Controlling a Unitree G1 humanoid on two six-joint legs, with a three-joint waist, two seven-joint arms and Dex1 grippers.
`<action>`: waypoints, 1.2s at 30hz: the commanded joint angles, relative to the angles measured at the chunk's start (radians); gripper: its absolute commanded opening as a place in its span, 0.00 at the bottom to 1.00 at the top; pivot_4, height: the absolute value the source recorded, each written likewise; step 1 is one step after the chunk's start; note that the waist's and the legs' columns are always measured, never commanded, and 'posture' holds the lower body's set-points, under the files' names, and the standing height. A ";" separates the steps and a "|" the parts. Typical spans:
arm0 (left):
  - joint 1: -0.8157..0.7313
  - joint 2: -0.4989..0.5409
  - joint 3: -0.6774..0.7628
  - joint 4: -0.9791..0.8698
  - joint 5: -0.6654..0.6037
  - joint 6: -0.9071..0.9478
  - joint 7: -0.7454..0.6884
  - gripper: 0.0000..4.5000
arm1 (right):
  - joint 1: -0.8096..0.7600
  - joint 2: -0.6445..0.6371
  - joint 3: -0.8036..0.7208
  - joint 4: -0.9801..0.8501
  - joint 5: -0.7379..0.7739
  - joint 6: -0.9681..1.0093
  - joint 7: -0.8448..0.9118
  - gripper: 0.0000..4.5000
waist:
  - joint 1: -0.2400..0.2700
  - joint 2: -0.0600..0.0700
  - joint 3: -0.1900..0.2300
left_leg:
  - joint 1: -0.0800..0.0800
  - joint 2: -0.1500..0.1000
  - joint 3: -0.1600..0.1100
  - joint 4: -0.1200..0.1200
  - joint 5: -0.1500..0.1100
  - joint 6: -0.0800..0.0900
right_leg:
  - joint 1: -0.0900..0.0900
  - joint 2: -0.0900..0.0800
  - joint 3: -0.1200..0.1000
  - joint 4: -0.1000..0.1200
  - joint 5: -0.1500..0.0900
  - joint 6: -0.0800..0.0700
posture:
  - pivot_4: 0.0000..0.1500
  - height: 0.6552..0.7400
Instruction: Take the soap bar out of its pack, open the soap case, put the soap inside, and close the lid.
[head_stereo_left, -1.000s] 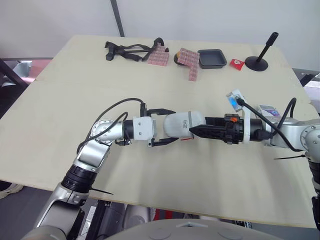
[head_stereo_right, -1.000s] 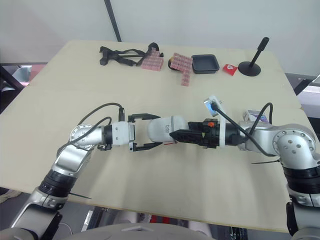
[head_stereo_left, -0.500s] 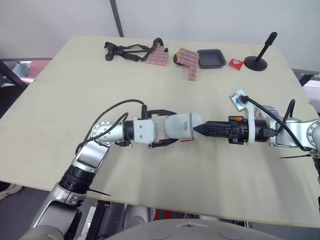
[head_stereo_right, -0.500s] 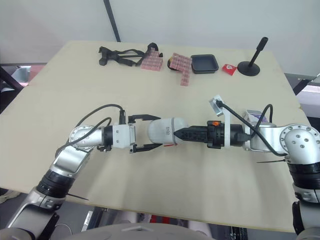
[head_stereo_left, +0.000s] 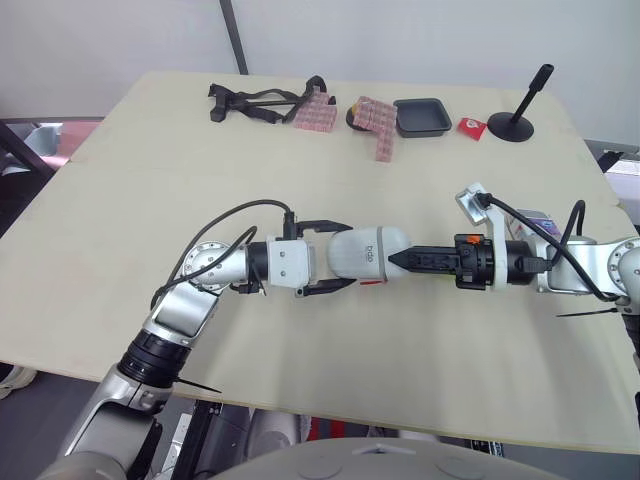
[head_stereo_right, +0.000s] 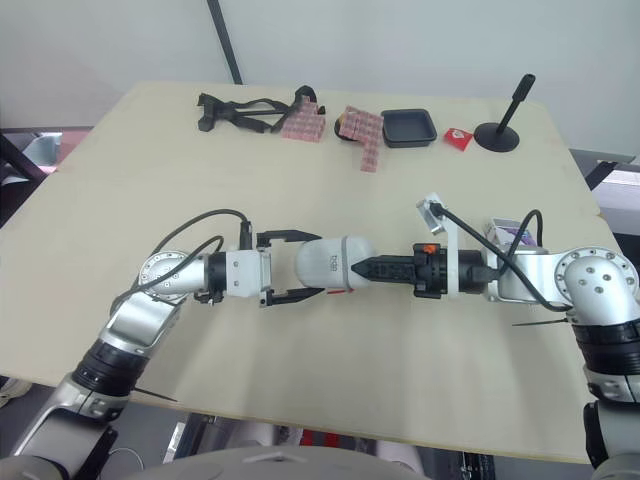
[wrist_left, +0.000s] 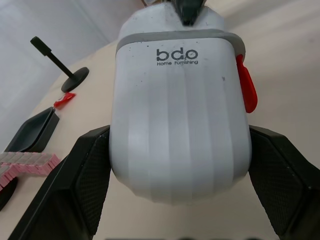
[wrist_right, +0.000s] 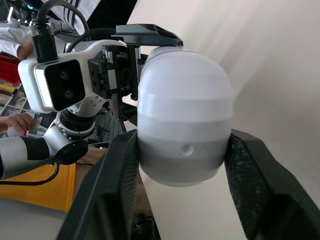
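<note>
The left gripper (head_stereo_left: 348, 253) is clamped on one end of the white soap case (head_stereo_left: 370, 248), opened just to its width, and the right gripper is still closing on the other end (black tray (head_stereo_left: 424, 115), stand (head_stereo_left: 520, 118) and pink packs (head_stereo_left: 378, 120) sit way off by the far edge).

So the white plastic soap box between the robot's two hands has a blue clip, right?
No: the white plastic soap box between the left gripper and right gripper has a red clip, not blue. The left wrist view shows it.

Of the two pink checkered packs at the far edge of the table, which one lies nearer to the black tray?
The right pack, just beside the black tray. The left pack lies farther off, by the black strap.
</note>
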 joint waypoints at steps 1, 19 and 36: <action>-0.004 0.001 0.000 -0.031 -0.021 -0.002 0.008 0.81 | -0.016 -0.011 -0.020 -0.016 -0.028 0.000 0.022 0.44 | 0.000 0.000 0.000 | 0.000 0.000 0.000 0.000 0.000 0.000 | 0.000 0.000 0.000 0.000 0.000 0.000 | 1.00 1.00; 0.007 0.012 0.005 -0.057 -0.058 0.024 0.010 0.81 | 0.005 0.013 -0.080 0.051 -0.033 0.014 0.219 0.44 | 0.000 0.000 0.000 | 0.000 0.000 0.000 0.001 0.000 0.000 | 0.000 0.000 0.001 0.002 0.000 0.000 | 1.00 1.00; 0.012 0.015 0.005 -0.050 -0.071 0.046 0.016 0.81 | 0.061 -0.191 -0.207 0.119 -0.225 0.067 0.351 0.44 | 0.000 0.000 0.000 | -0.001 0.000 0.000 0.005 0.000 0.000 | 0.000 -0.001 0.001 0.005 0.000 0.000 | 1.00 1.00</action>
